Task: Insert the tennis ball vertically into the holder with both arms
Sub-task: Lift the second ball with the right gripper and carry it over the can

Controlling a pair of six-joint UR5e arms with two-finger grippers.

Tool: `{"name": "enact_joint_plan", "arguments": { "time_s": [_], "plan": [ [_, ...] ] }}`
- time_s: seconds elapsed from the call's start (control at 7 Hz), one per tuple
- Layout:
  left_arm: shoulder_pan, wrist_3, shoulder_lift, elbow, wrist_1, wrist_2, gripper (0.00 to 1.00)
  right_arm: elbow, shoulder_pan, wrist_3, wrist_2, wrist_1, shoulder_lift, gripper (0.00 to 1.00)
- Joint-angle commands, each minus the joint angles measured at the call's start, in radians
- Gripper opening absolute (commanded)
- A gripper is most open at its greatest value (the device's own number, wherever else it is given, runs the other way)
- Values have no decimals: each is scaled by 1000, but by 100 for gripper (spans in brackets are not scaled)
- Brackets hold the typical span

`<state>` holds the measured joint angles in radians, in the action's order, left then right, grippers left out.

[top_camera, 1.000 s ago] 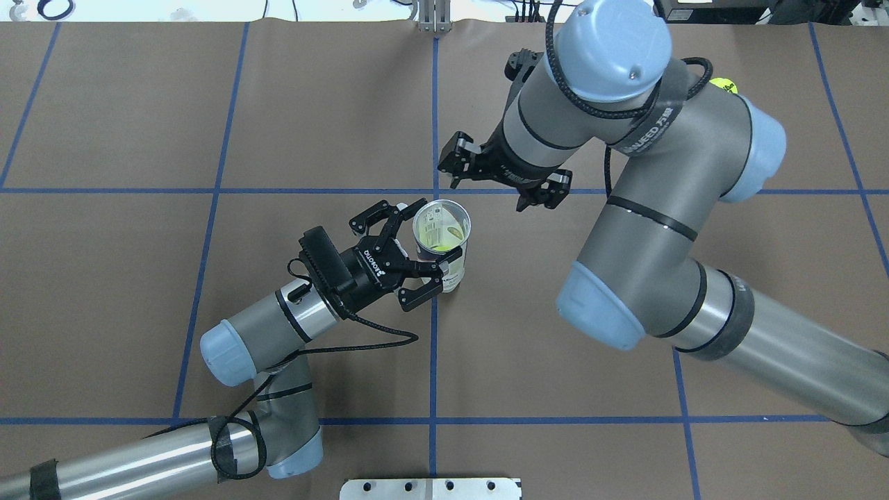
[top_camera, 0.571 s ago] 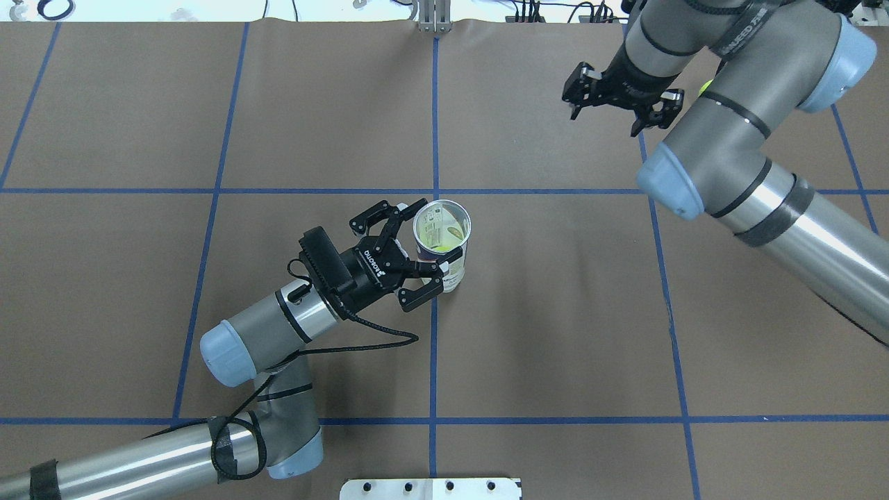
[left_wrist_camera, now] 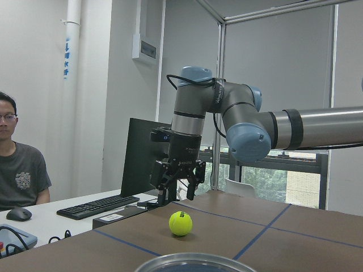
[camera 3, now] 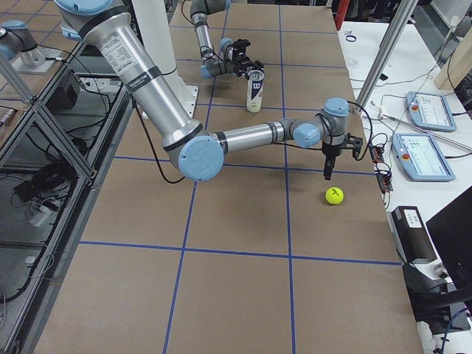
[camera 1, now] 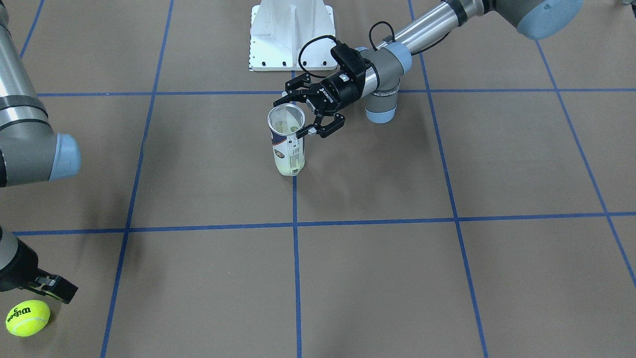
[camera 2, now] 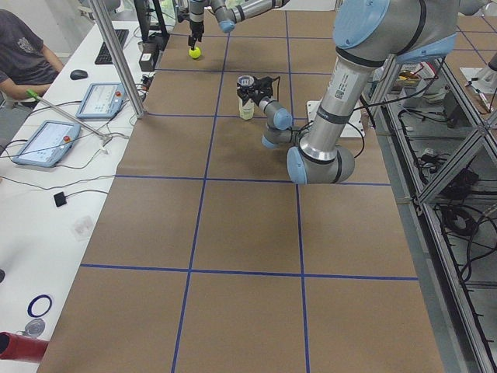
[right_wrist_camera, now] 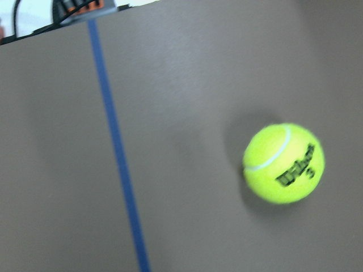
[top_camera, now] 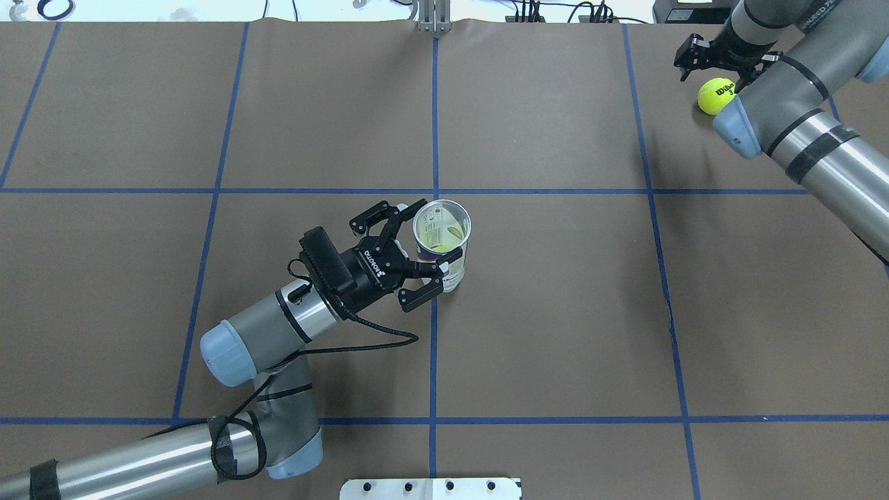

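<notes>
Mid-table, left gripper [top_camera: 435,232] clasps holder [camera 1: 288,149]; right gripper [left_wrist_camera: 176,196] spread empty near tennis ball [left_wrist_camera: 180,223].

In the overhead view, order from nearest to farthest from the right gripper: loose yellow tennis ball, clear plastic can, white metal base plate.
1. Yellow tennis ball, beside the right gripper.
2. Clear plastic can, table centre.
3. White metal base plate, bottom edge.
</notes>
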<state>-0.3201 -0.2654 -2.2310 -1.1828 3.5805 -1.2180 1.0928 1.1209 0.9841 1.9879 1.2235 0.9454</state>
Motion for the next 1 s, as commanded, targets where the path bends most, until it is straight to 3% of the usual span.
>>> {"name": "enact_joint_plan", "arguments": {
  "time_s": [0.0, 0.86],
  "plan": [
    [1, 0, 1, 0, 0, 0, 90, -120, 2, 92, -57, -126, -8, 98],
    [1, 0, -1, 0, 0, 0, 90, -215, -39, 202, -83, -256, -11, 98]
  ]
}}
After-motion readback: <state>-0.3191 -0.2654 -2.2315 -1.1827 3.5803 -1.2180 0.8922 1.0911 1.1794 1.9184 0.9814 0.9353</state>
